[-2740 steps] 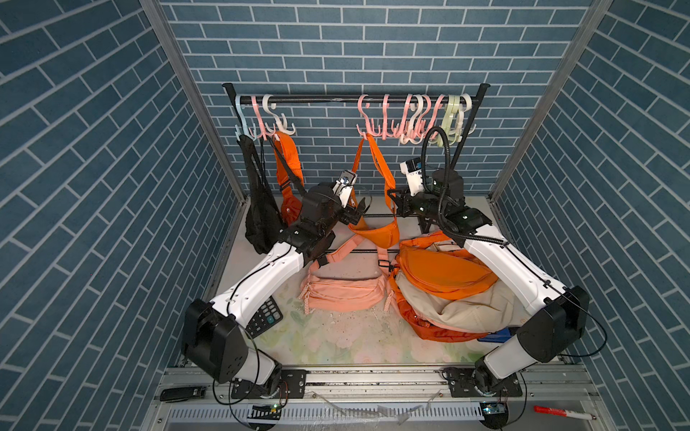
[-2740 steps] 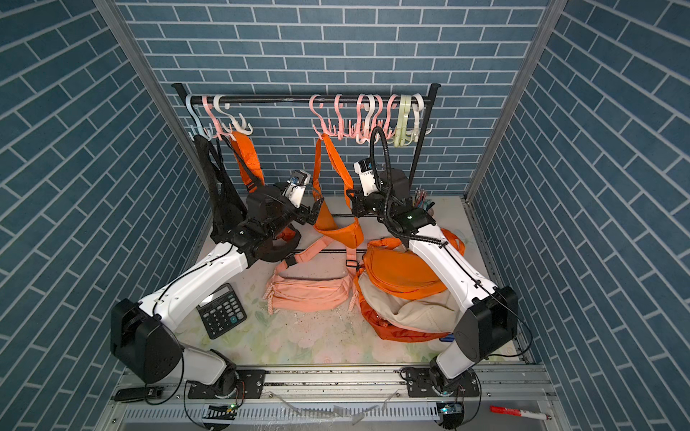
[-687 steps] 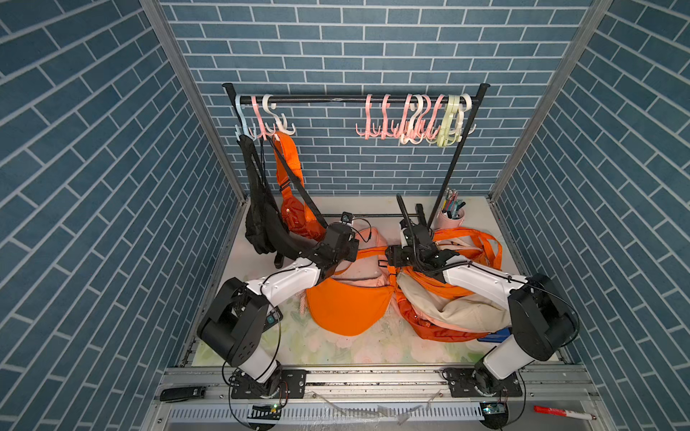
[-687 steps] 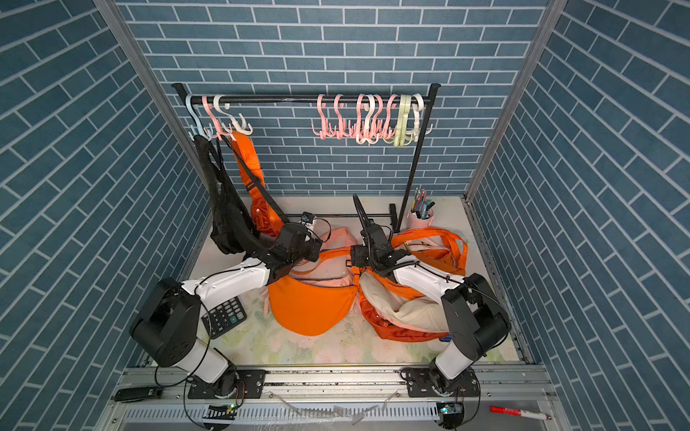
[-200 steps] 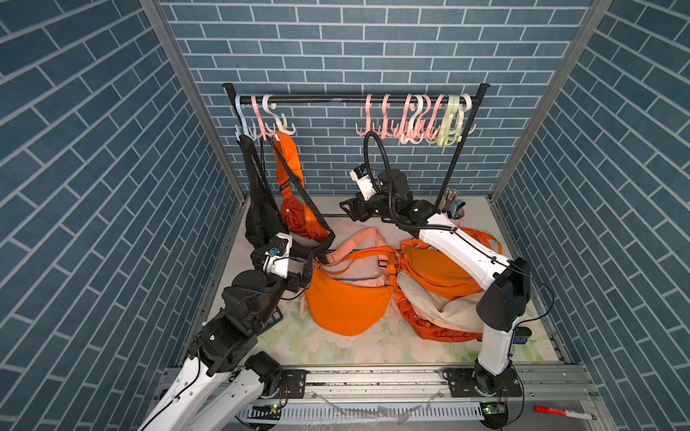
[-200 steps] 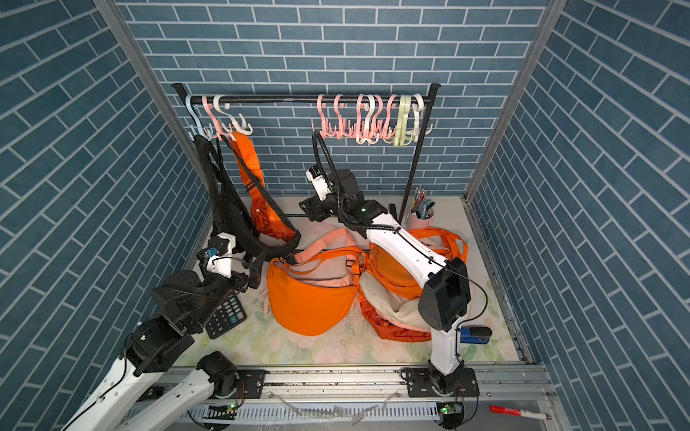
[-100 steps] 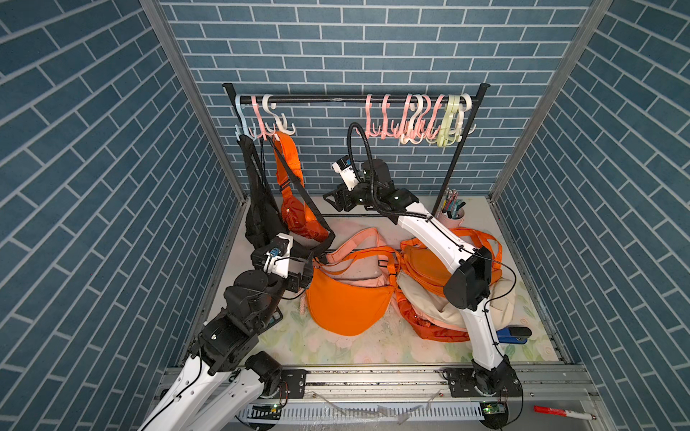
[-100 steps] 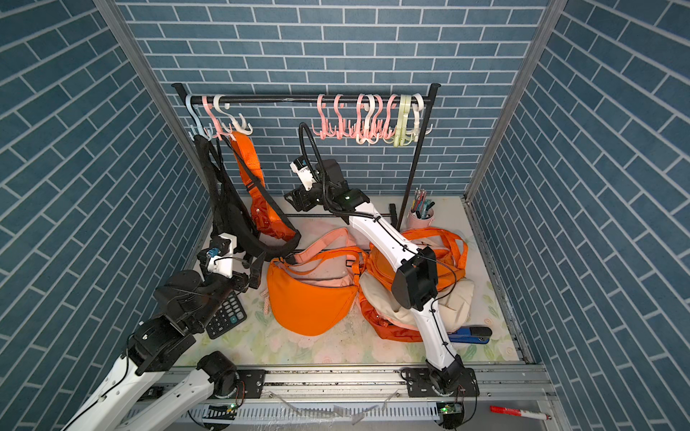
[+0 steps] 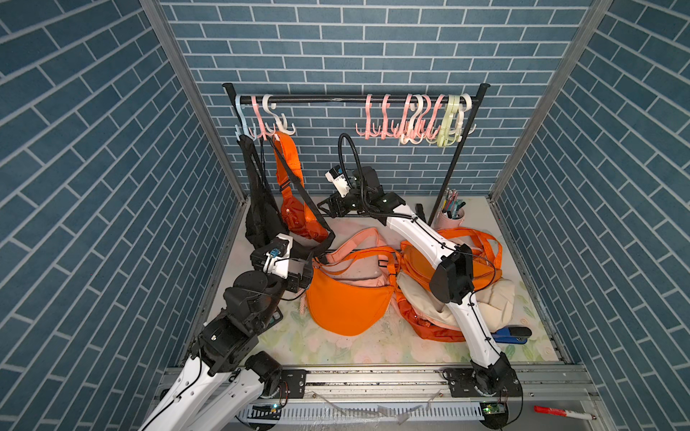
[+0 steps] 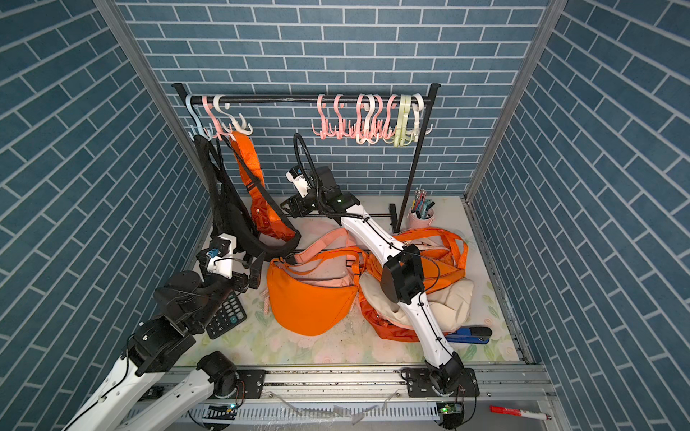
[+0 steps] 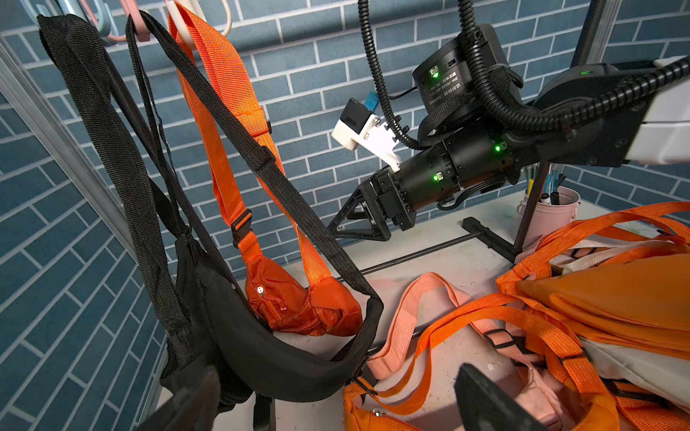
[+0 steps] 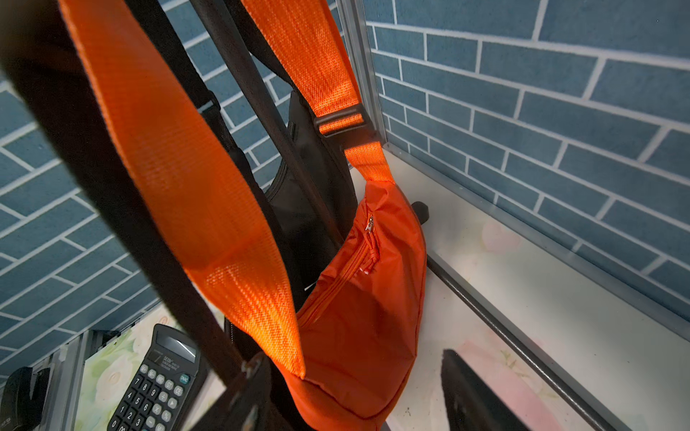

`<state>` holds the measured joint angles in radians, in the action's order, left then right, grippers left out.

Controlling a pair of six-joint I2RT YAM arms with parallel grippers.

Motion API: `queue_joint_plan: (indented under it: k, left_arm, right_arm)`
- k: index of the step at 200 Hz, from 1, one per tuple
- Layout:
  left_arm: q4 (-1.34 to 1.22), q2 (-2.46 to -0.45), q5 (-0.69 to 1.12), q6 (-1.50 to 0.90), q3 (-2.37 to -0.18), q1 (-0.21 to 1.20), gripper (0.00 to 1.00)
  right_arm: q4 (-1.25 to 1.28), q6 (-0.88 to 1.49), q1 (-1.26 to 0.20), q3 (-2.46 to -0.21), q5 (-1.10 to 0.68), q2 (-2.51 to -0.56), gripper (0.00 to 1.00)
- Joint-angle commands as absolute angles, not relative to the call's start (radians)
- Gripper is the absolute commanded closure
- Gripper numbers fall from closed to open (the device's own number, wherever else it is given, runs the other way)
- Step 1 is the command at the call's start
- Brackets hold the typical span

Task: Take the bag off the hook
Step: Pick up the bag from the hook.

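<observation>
Black rack (image 9: 336, 99) along the bench's (image 9: 373, 349) back edge. Orange bag (image 9: 298, 220) hangs by its strap from a white hook (image 9: 278, 120) at the rack's left end, near the back left corner. Right gripper (image 9: 323, 209), jaws apart and empty, just beside the bag. Left gripper (image 9: 306, 274), spread wide, empty, near the left edge.

The hanging orange bag (image 12: 366, 298) is smooth, faintly shiny nylon cloth on a coarse woven strap (image 12: 194, 194); hooks (image 9: 453, 119) on the matt black metal rail (image 9: 317, 99) look glossy plastic.
</observation>
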<state>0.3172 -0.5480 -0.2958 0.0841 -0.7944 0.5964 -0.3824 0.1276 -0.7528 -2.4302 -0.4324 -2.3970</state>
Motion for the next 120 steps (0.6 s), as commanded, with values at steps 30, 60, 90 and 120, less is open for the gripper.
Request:
queue_joint_plan:
  k: [30, 60, 90, 120]
  left_arm:
    - [0.299, -0.546, -0.311, 0.096, -0.783, 0.599, 0.01]
    - [0.299, -0.545, -0.314, 0.097, -0.782, 0.598, 0.01]
    - [0.3, -0.543, -0.313, 0.097, -0.783, 0.598, 0.01]
    - [0.3, -0.544, -0.313, 0.095, -0.784, 0.598, 0.01]
  right_arm:
    - [-0.378, 0.135, -0.758, -2.462, -0.458, -2.441, 0.27]
    - [-0.38, 0.141, -0.758, -2.457, -0.495, -2.444, 0.27]
    - [-0.376, 0.134, -0.769, -2.436, -0.53, -2.432, 0.26]
    - [-0.367, 0.123, -0.785, -2.407, -0.543, -2.415, 0.26]
